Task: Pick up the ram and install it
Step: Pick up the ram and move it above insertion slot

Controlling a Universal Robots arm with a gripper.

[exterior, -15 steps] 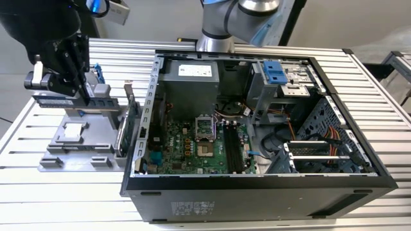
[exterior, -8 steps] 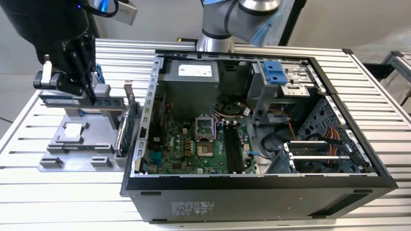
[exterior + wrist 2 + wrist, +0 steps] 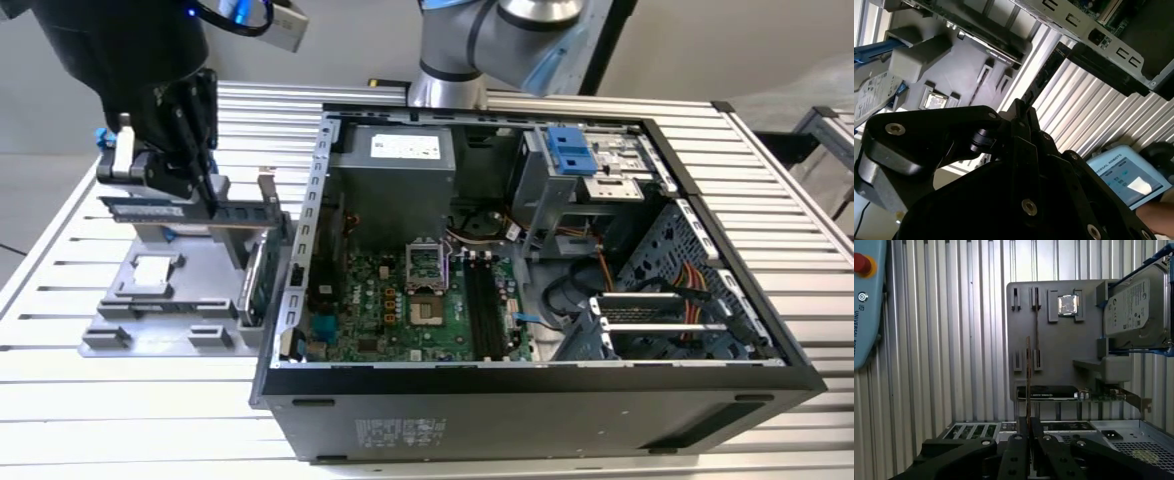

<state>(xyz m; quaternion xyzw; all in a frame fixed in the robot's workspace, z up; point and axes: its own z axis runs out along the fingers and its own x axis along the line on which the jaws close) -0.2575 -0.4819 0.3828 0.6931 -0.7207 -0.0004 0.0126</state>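
The ram (image 3: 147, 211) is a thin dark stick held level just above the grey parts holder (image 3: 160, 320), at the exterior view's left beside the open computer case. My gripper (image 3: 203, 200) is shut on the ram near its middle. In the first wrist view the ram (image 3: 1028, 375) shows edge-on, rising from between the closed fingers of my gripper (image 3: 1028, 429), over the holder (image 3: 1054, 345). My gripper (image 3: 1023, 111) points at the holder in the second wrist view. The black memory slots (image 3: 481, 310) lie on the green motherboard (image 3: 387, 300) inside the case.
The holder also carries a green expansion card (image 3: 1074, 394) with a metal bracket, a hard drive (image 3: 1134, 305) in a blue frame, and a small square chip (image 3: 1067, 304). The case wall (image 3: 300, 250) stands right next to the holder. A teach pendant (image 3: 866, 300) is held over the slatted table.
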